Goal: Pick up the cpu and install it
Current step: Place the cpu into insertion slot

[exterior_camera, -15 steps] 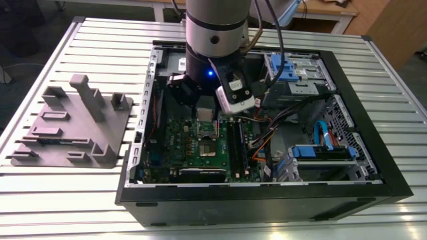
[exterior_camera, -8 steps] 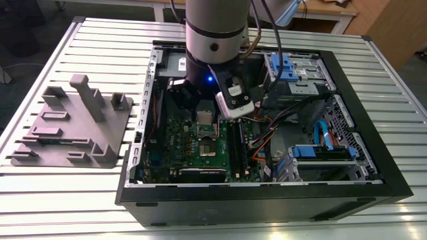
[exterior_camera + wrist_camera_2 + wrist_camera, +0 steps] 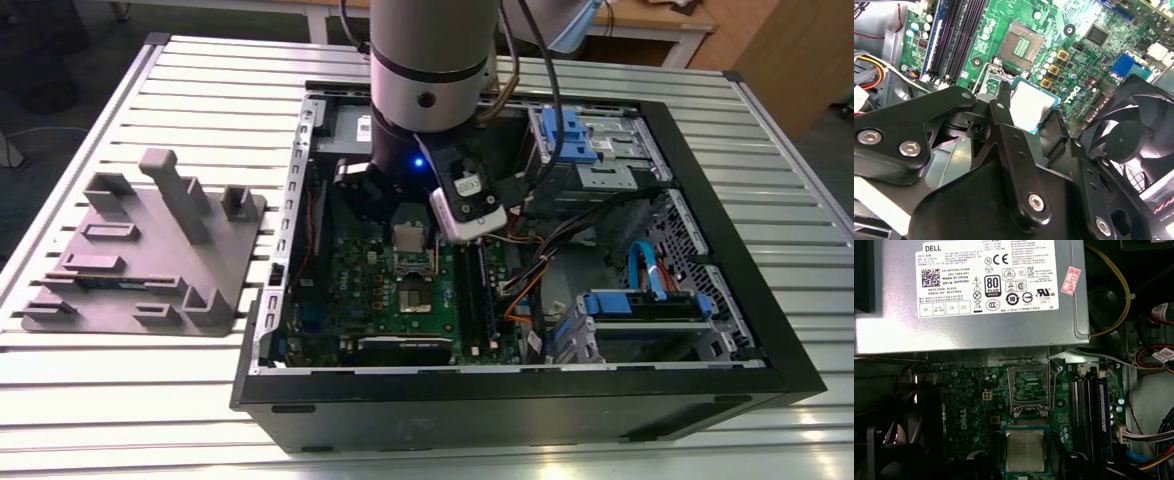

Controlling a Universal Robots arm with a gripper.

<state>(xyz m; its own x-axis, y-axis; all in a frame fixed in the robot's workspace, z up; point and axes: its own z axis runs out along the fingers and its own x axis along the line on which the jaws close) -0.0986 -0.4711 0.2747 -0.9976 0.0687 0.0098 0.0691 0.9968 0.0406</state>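
Holding the cpu [image 3: 1035, 106] pinched by its edges in the gripper [image 3: 1030, 111], above the motherboard [image 3: 969, 405] and just beside the open socket [image 3: 1029, 385]. Risks bent socket pins if lowered tilted or misaligned; could also slip from so thin an edge grip

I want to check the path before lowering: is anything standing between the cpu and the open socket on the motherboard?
Nothing visible does. The tool holds the cpu over the motherboard, just beside the socket, whose contacts lie bare.
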